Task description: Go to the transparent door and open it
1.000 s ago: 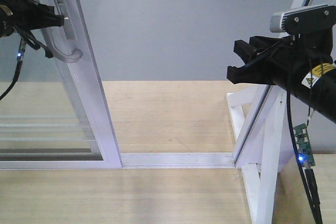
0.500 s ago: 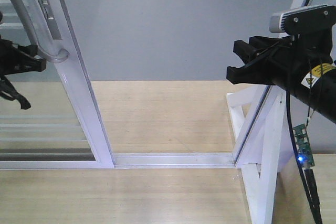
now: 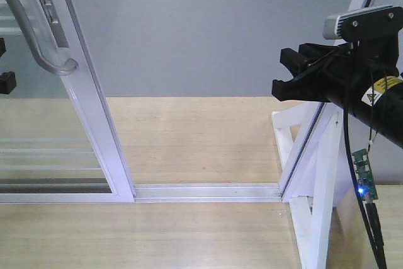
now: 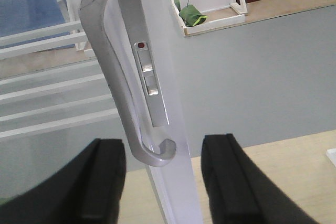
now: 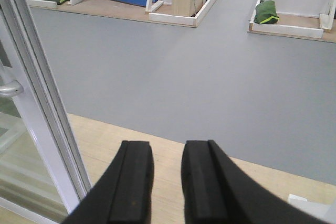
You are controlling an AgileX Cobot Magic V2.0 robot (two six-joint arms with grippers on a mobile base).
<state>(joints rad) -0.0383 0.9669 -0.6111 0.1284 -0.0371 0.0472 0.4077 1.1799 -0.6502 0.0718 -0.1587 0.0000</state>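
Note:
The transparent door [image 3: 94, 111] stands at the left, slid partly aside, with a white stile and thin white bars across its glass. Its curved grey handle [image 3: 39, 42] hangs on the stile. My left gripper [image 3: 4, 64] shows only as two black tips at the left edge, left of the handle. In the left wrist view the left gripper [image 4: 165, 182] is open, its fingers [image 4: 105, 182] on either side of the stile, below the handle's hook [image 4: 160, 153] and apart from it. My right gripper [image 3: 286, 70] hovers at the right, open and empty [image 5: 167, 182].
A floor track [image 3: 208, 191] runs from the door to a fixed white-framed panel [image 3: 308, 149] on a white brace [image 3: 315, 231]. A small circuit board [image 3: 364, 174] hangs under the right arm. Beyond lie grey floor, a cardboard box [image 5: 188, 1] and green bags [image 5: 266, 11].
The door has slid a little further left. My left gripper has left the handle, risen and drawn back to the left edge of the front view. The right arm has not moved.

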